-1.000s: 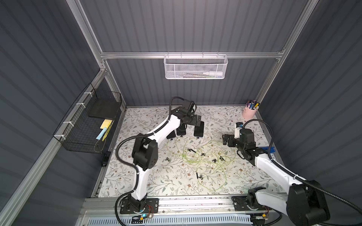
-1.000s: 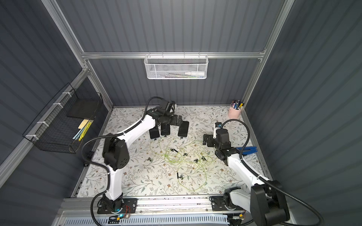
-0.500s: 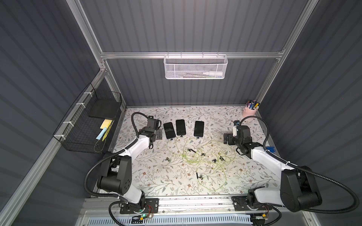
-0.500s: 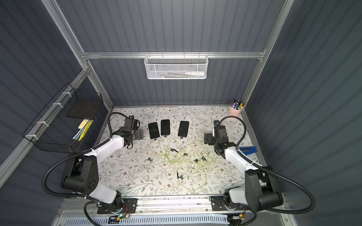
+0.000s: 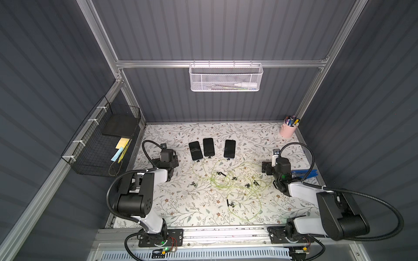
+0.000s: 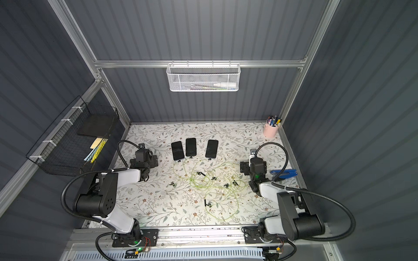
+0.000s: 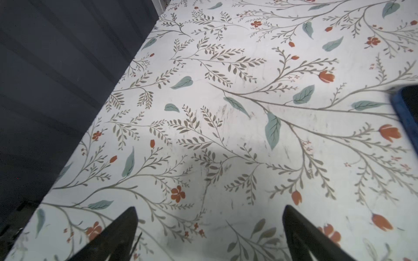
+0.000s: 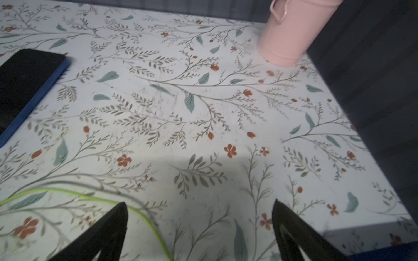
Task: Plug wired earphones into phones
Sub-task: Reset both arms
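Note:
Three black phones (image 5: 208, 147) (image 6: 191, 147) lie side by side at the back middle of the floral table in both top views. A small black plug sits at each phone's near end. The pale yellow-green wired earphones (image 5: 230, 180) (image 6: 210, 183) lie tangled in front of them. My left gripper (image 5: 165, 156) (image 7: 209, 212) hangs open and empty left of the phones; a blue-rimmed phone (image 7: 407, 108) shows at the edge of its wrist view. My right gripper (image 5: 274, 166) (image 8: 199, 203) stands open and empty to their right, a green cord (image 8: 67, 192) running past one finger, apart from a blue-rimmed phone (image 8: 27, 85).
A pink cup of pens (image 5: 287, 131) (image 8: 294, 34) stands in the back right corner. A blue tool (image 5: 304, 174) lies by the right edge. A black wire basket (image 5: 101, 140) hangs on the left wall, a white mesh basket (image 5: 226, 78) on the back rail.
My left arm has drawn back from over the phones to the table's left side and folded up. The right arm has moved only a little and sunk slightly. Both grippers stay open.

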You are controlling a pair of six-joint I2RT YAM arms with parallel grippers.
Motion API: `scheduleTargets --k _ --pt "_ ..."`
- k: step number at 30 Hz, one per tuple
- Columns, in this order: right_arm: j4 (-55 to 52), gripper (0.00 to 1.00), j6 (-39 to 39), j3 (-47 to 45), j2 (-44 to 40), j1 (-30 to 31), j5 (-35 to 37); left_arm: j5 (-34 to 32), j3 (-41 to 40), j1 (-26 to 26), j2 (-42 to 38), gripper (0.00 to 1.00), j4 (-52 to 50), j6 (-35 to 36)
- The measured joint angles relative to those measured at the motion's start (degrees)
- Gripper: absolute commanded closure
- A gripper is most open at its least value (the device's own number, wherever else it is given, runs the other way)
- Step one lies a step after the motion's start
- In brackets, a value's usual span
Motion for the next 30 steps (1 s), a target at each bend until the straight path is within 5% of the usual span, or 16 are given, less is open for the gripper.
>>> scheduleTargets --k 5,12,30 --pt "11.7 0.01 1.1 -0.4 8.2 -6.1 -2.1 3.3 -0.6 1.3 2.4 0.0 5.2 0.7" --pt "17.0 0.01 2.4 -1.1 8.5 -7.5 -3.9 6.8 -9.8 1.4 2.1 0.0 20.1 2.0" --pt "19.9 0.01 3.2 -1.8 8.5 -7.5 -3.7 8.2 -11.3 1.4 2.2 0.0 26.5 2.4"
